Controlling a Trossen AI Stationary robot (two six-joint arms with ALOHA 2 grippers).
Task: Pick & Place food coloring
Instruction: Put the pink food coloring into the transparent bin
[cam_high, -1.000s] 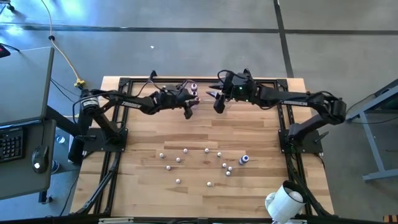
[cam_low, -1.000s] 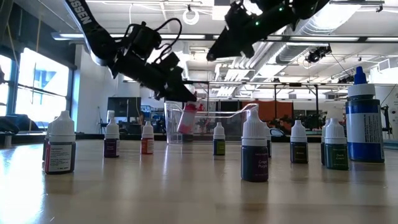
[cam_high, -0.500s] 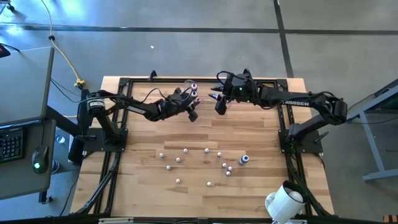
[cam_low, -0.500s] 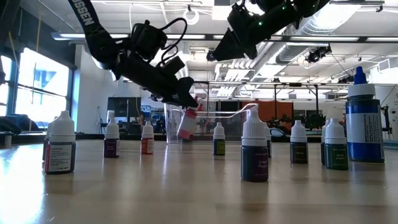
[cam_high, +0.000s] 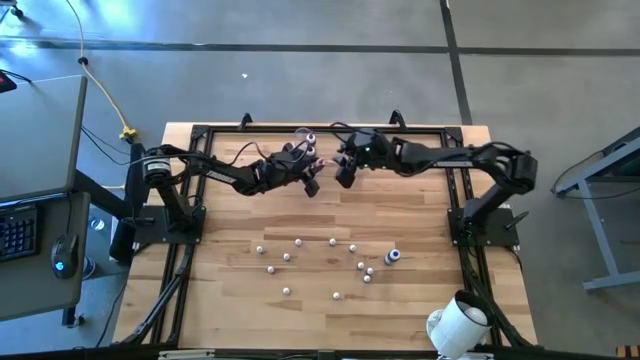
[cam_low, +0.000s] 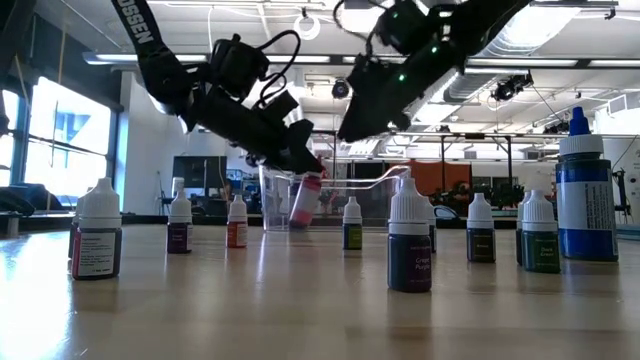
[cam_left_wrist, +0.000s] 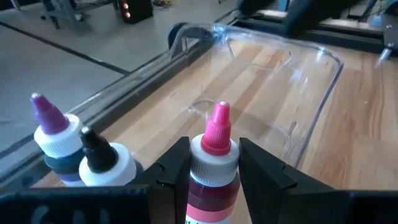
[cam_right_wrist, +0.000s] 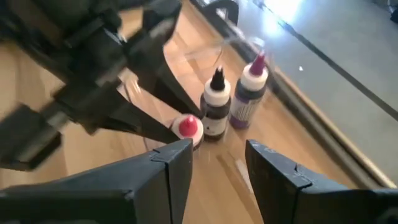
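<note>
Your left end effector (cam_left_wrist: 214, 168) grips the pink-capped food coloring bottle (cam_left_wrist: 213, 167) over the clear tub (cam_left_wrist: 298, 99), while your right end effector (cam_right_wrist: 217, 165), open and empty, crowds close enough to collide.

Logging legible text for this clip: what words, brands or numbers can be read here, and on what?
"SSEN", the end of a cut-off word: left arm, low view.
Lettering on the right arm, high view: too small to read.
Labels on the food coloring bottles: too blurred to read.
</note>
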